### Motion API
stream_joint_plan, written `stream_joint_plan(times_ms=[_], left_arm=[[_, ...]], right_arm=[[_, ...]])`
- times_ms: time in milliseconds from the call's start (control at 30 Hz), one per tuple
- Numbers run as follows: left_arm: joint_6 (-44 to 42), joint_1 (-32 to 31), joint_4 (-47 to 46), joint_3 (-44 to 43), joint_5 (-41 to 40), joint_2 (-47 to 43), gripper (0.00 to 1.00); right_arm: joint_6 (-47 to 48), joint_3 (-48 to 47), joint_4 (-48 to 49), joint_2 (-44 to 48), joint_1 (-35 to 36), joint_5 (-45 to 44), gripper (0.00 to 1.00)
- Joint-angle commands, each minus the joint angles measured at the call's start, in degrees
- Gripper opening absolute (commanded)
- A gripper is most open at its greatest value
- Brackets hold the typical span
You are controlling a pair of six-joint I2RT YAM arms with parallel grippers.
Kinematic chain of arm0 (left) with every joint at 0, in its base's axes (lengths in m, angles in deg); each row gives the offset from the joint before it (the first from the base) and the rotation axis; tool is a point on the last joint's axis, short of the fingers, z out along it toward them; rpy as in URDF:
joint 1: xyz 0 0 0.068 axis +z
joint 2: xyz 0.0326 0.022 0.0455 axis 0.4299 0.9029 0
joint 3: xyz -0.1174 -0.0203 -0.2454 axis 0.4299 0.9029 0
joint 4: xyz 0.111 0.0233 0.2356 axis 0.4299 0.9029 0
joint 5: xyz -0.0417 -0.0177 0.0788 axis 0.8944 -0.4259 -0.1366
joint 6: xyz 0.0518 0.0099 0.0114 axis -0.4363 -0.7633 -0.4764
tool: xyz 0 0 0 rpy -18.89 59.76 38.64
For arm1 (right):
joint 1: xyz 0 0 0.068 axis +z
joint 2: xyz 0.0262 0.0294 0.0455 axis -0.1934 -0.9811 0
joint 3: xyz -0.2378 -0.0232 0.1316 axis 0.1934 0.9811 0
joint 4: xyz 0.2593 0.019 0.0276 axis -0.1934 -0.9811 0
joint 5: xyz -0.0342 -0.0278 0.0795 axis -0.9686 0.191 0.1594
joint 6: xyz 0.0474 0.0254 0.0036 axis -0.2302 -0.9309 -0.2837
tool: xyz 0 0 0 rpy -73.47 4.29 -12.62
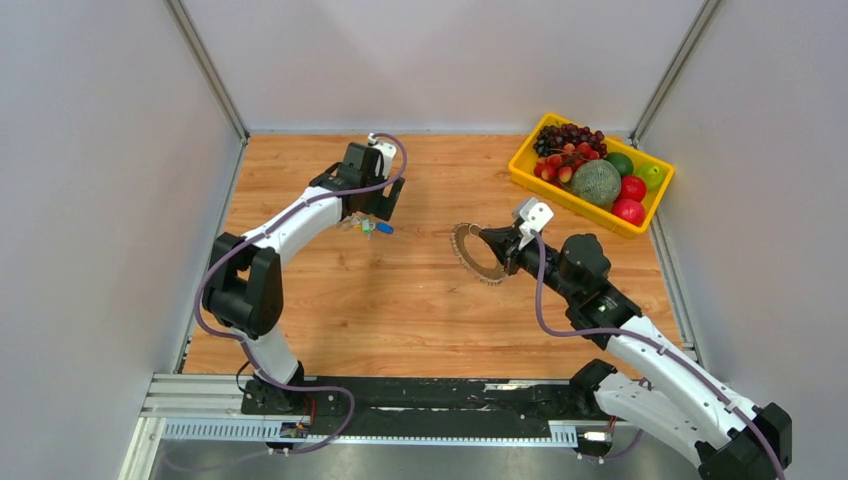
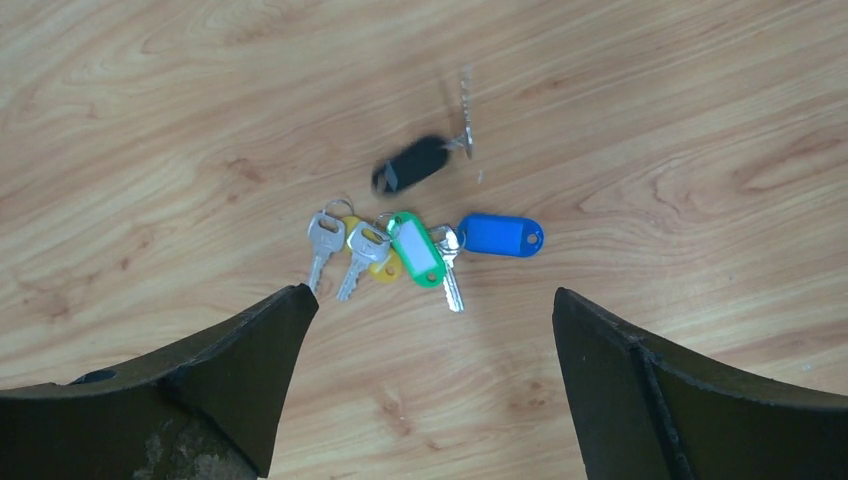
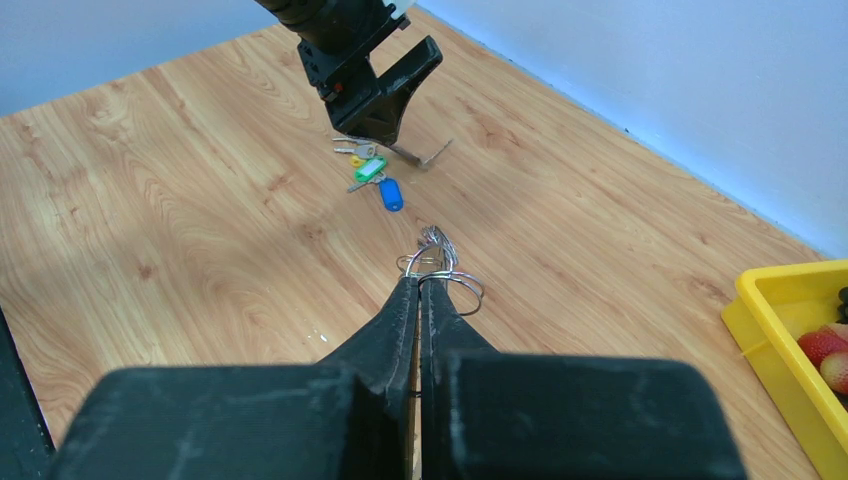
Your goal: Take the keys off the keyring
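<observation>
Left pincer (image 2: 432,291) released above keys (image 2: 385,255); right pincer (image 3: 418,285) clenched on keyring (image 1: 464,258).

Hangs spread and empty over the tagged bunch at centre of left wrist frame, flat on table (image 2: 150,120), with a black-tagged key (image 2: 415,163) blurred just above, apparently moving. Grips the keyring's wire right of centre in top frame, well apart from the pile, probably to keep it steady and clear of freed keys. Cannot tell whether more keys hang on it.
</observation>
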Motion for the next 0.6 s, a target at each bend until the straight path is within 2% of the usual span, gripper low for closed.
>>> stream_joint_plan(times_ms=[0, 300, 567], left_arm=[[2.95, -0.53, 1.0, -2.61, 1.07, -4.45, 1.0], [6.19, -0.52, -1.56, -2.49, 1.12, -12.61, 1.0], [7.27, -0.59, -5.38, 0.12, 3.53, -16.72, 1.0]], right_arm=[[-2.11, -3.16, 1.52, -0.06, -2.08, 1.82, 0.0], [-5.73, -6.09, 0.79, -4.65, -5.95, 1.07, 0.0], [-11.97, -8.54, 1.17, -12.92, -10.63, 2.71, 0.0]])
